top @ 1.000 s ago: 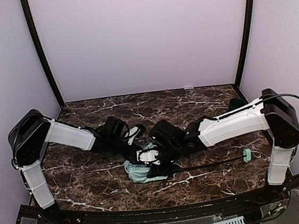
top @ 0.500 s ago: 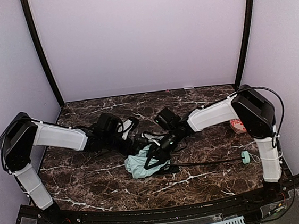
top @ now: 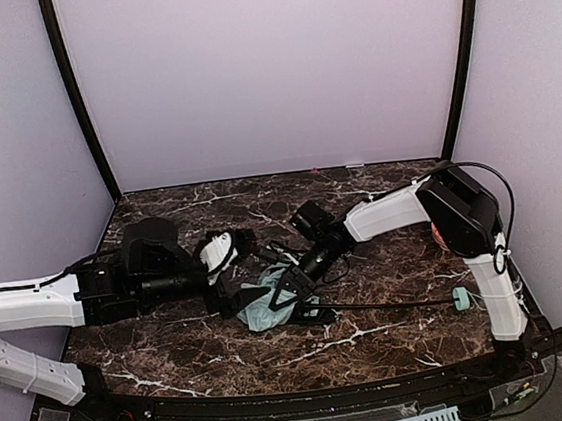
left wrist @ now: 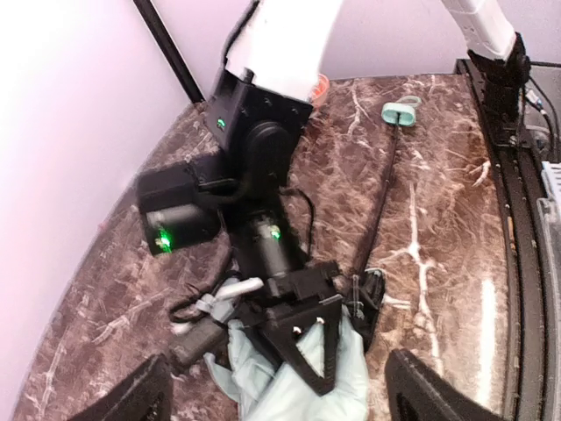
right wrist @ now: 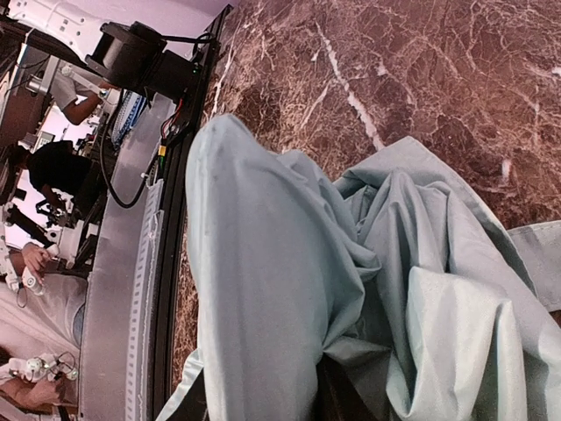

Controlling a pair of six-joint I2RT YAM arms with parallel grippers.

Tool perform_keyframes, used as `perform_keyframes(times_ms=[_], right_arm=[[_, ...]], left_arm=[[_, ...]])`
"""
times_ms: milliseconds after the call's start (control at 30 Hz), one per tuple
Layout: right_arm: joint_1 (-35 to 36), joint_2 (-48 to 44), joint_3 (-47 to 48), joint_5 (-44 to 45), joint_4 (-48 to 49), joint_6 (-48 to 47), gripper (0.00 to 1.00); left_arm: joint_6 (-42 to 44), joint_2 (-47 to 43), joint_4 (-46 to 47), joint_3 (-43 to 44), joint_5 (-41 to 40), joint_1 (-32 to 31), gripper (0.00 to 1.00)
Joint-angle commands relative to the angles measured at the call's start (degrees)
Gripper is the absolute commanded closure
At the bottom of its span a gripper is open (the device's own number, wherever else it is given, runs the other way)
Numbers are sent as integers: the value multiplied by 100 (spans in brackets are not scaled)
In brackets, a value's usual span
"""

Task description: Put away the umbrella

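Note:
The umbrella (top: 268, 310) lies collapsed at the table's middle, a crumpled mint-green bundle (left wrist: 307, 386). Its thin black shaft (left wrist: 379, 206) runs to the small mint handle (top: 461, 297), also seen far back in the left wrist view (left wrist: 401, 111). My right gripper (top: 292, 287) points down into the bundle, its black fingers (left wrist: 326, 346) shut on the fabric. Mint cloth (right wrist: 351, 289) fills the right wrist view and hides those fingers. My left gripper (top: 233, 284) stands open just left of the bundle, its fingers (left wrist: 140, 395) wide apart on either side with nothing held.
A small orange-and-white round object (top: 443, 236) sits at the right, half hidden by the right arm, and shows behind it in the left wrist view (left wrist: 320, 85). A loose black cable (left wrist: 197, 303) loops beside the right gripper. The table's front rail (right wrist: 123, 289) is close.
My left gripper has opened wide and is still right beside the umbrella. The right arm stays bent across the table, still holding the fabric.

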Motion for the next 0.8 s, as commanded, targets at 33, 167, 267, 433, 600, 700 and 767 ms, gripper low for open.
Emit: perform_keyframes(times_ms=[33, 167, 267, 433, 600, 700, 767], right_arm=[[-46, 783, -102, 1608, -1100, -9, 79], [-49, 856, 50, 1692, -1247, -254, 77], [-47, 877, 110, 1589, -1275, -416, 74], [-45, 797, 170, 1327, -1240, -686, 71], [-51, 638, 158, 1114, -1275, -975, 65], [-53, 510, 183, 1040, -1316, -1119, 59], [-76, 365, 222, 1032, -1312, -1123, 52]], left_arm=[[2225, 416, -891, -463, -404, -275, 2], [3116, 1011, -363, -527, -770, -284, 1], [3539, 1477, -4, -422, -928, -281, 1], [3685, 2346, -5, -58, -1057, -196, 1], [3401, 2880, -491, 399, -1044, -42, 7], [3371, 2885, -841, 388, -575, 20, 17], [3351, 2891, -1156, 435, -253, 53, 25]])
